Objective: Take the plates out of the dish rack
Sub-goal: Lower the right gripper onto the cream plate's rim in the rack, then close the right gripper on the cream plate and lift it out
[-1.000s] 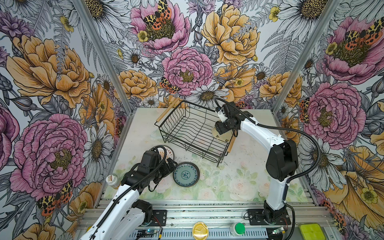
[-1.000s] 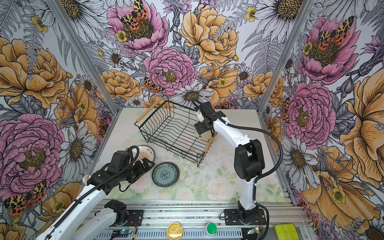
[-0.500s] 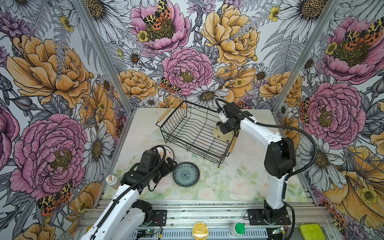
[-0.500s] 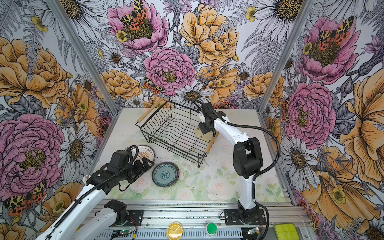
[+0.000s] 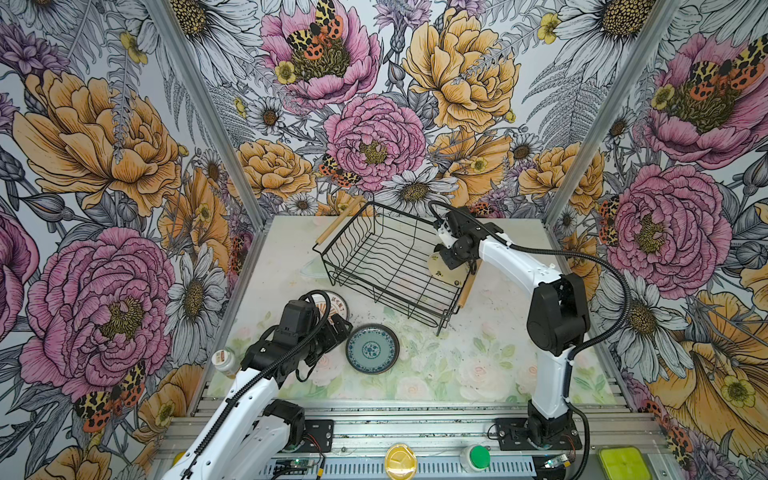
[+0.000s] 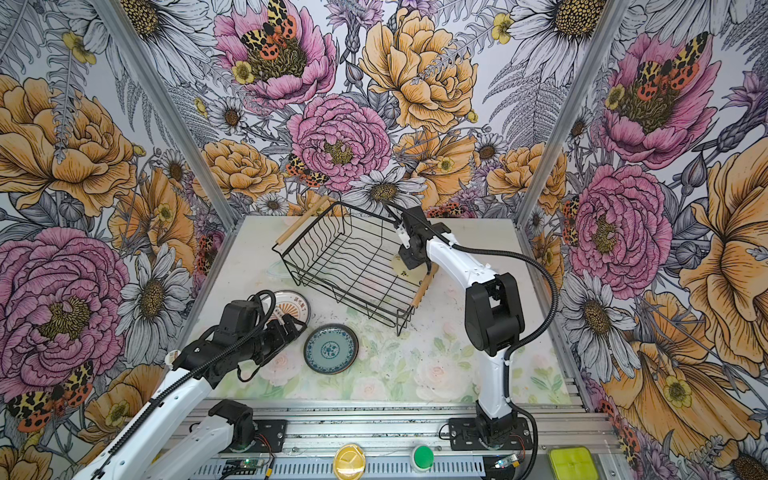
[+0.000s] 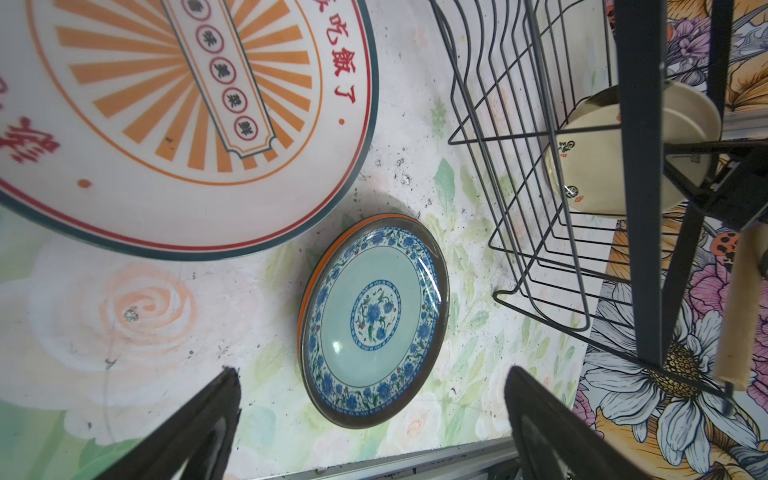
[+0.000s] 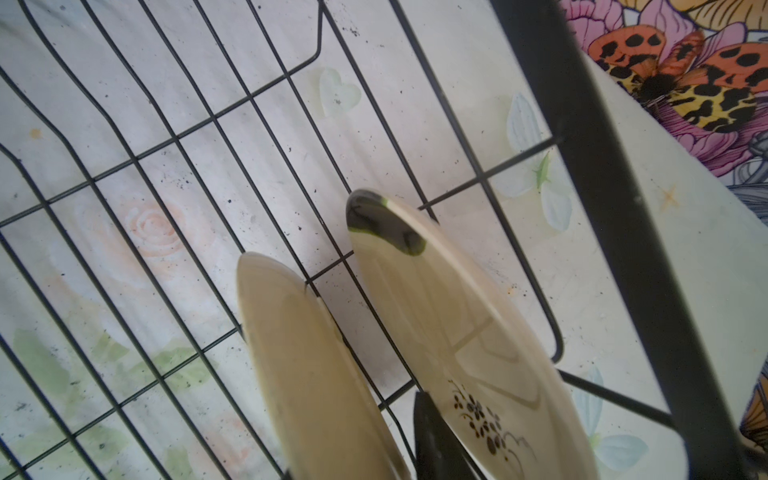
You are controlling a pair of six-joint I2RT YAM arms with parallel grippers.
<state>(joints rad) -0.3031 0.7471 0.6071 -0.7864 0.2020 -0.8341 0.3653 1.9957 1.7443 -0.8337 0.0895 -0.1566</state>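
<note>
Hardly anything has shifted since a second ago: your right arm [image 5: 557,311] has drawn its elbow in a touch, the right gripper [image 5: 449,262] is still down at the right end of the rack [image 5: 361,249], and your left arm [image 5: 266,365] and the plates already out lie as they did.

The rack stands askew at the back middle of the table [image 5: 478,365]. Two cream plates [image 6: 405,272] are left in it, on edge in neighbouring slots near its right handle [image 5: 467,286]. In the right wrist view you see the patched plate [image 8: 457,332], black at the rim with a dark sprig, and the plain plate [image 8: 299,374] beside it. One finger [image 8: 432,436] stands between them. Its partner is hidden, so you cannot tell whether the jaws have hold of either plate.

Your left gripper [image 7: 372,374] is over the front left of the table, jaws spread wide and holding nothing. Ahead of it the blue plate [image 7: 374,320] lies flat. The rayed plate [image 7: 166,104] lies flat just beside it, partly under your left arm in both top views.
</note>
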